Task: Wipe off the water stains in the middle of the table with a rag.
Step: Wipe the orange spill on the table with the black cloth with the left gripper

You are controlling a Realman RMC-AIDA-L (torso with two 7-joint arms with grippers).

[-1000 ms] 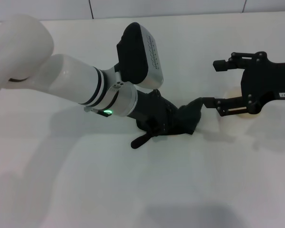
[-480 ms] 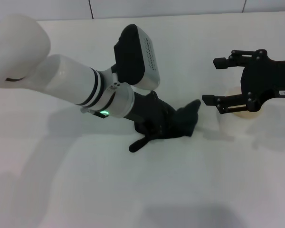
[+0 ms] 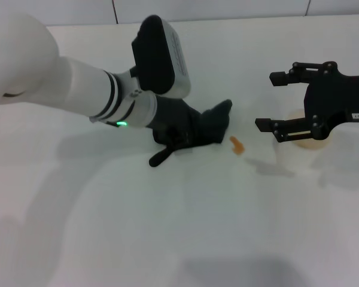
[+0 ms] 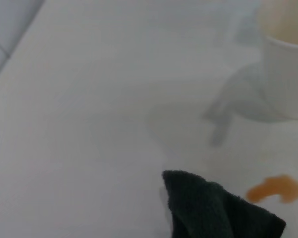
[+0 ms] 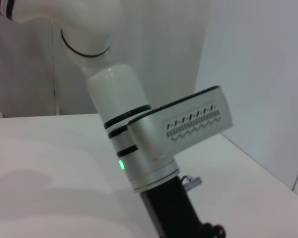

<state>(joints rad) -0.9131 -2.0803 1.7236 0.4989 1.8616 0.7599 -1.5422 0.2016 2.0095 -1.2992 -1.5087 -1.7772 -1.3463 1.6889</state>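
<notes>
Task status: incomplete. The water stains (image 3: 236, 145) remain on the table (image 3: 185, 227) as a small orange blotch in the middle area, just beside the rag (image 3: 210, 122) and uncovered by it. A white paper cup (image 3: 304, 134) stands toward the right edge, behind the right claw (image 3: 268, 100).

The left claw (image 3: 185, 133) is pressed together on the rag and holds it low against the table; the rag's free corner points toward the far edge. The right claw is spread wide, holds nothing, and hovers near the cup.

Change from the earlier frames: the left claw and rag have moved toward the left and far edges, exposing the stain that the rag previously covered. The right claw is nearly unchanged.

Remaining work, as a judgement: another pass of the rag over the blotch is required.
</notes>
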